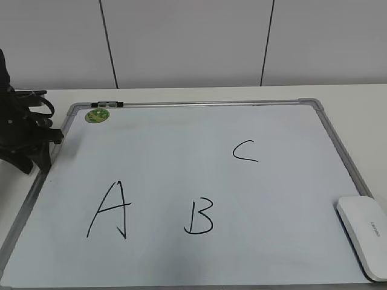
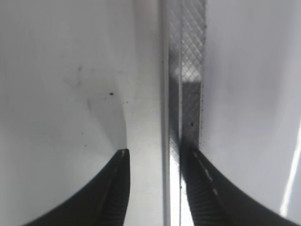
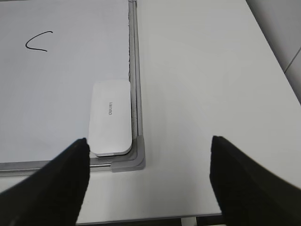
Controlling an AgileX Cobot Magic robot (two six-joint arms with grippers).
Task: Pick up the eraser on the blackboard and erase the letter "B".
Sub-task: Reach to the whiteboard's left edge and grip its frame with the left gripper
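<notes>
The blackboard point(image 1: 199, 130) is a white board in a grey frame lying flat on the table. The letter "B" point(image 1: 199, 216) is drawn in black near its front middle. The eraser point(image 1: 364, 235) is a flat white block lying on the board's front right corner; it also shows in the right wrist view point(image 3: 111, 117). My right gripper point(image 3: 149, 143) is open and empty, high above the table beside that corner, out of the exterior view. My left gripper point(image 2: 154, 153) is half open, low over the board's left frame point(image 2: 181, 70). The left arm point(image 1: 21, 130) sits at the left edge.
An "A" point(image 1: 110, 209) is drawn left of the "B" and a "C" point(image 1: 245, 151) behind it to the right. A round green magnet point(image 1: 97, 115) sits at the board's back left corner. Bare white table point(image 3: 202, 70) lies right of the board.
</notes>
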